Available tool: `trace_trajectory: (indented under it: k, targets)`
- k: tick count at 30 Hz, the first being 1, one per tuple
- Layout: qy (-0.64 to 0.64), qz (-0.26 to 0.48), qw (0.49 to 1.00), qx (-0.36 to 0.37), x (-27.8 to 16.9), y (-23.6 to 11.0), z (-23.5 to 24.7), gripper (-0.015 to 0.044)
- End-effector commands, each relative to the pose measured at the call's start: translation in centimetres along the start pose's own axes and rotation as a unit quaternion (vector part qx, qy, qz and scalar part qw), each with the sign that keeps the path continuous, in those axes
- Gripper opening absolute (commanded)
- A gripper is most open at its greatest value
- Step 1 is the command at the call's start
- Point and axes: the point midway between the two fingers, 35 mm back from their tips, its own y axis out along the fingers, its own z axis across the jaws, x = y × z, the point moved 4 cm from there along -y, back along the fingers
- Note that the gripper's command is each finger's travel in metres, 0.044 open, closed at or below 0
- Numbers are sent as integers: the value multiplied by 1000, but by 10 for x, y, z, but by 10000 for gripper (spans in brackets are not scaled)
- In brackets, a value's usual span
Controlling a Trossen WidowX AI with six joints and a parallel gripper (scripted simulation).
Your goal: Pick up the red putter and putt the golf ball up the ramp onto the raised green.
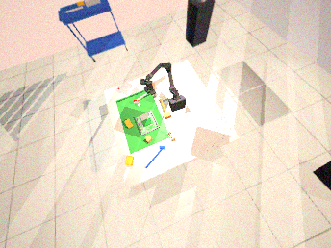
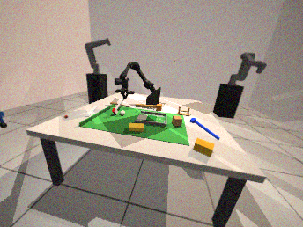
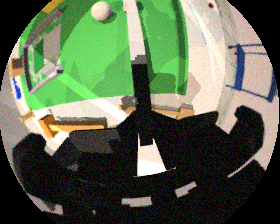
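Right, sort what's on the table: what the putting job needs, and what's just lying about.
Needed:
- gripper, shut on the red putter
- golf ball
- green mat
- raised green

Lying about:
- blue putter
- orange blocks
- small wooden fence

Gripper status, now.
Gripper: closed on the red putter, head down on the green mat beside the golf ball.
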Motion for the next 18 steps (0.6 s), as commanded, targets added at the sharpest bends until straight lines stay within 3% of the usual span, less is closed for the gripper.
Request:
trace_trajectory:
  k: [1,11,18]
  targets:
    - [0,0,1000,0,0,-1,0,0]
    - [-1,-3,1000,1,1,2,-29,0]
    - [2,0,1000,-2,0,2,-24,0]
